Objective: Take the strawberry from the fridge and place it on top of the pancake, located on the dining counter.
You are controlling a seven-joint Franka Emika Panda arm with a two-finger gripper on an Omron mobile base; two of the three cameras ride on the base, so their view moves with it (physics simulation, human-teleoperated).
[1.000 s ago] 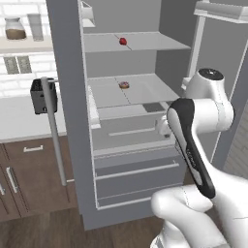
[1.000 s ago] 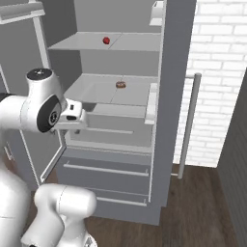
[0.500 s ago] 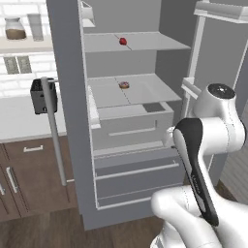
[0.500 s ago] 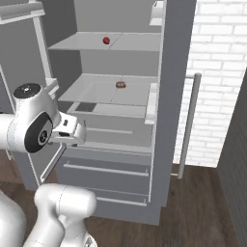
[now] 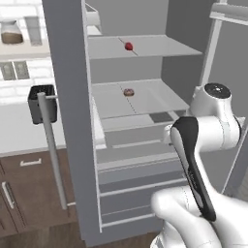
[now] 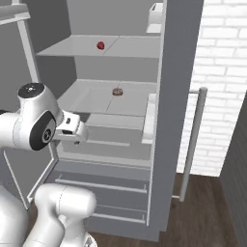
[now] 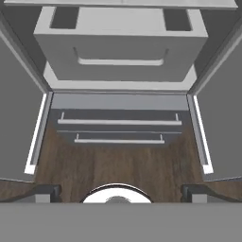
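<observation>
Strawberry sits on fridge top shelf, upper middle of frame; doors are open so arm can get in. Donut is one shelf down. Gripper is low, w/ cam facing drawers. Claw is open.

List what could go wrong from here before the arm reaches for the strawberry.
1. The strawberry is tiny and roundish, so it may roll off the upper shelf when nudged.
2. The doughnut lies on the shelf below, in line with it; the arm could grab it instead.
3. The hand currently faces the fridge's drawers.
</observation>
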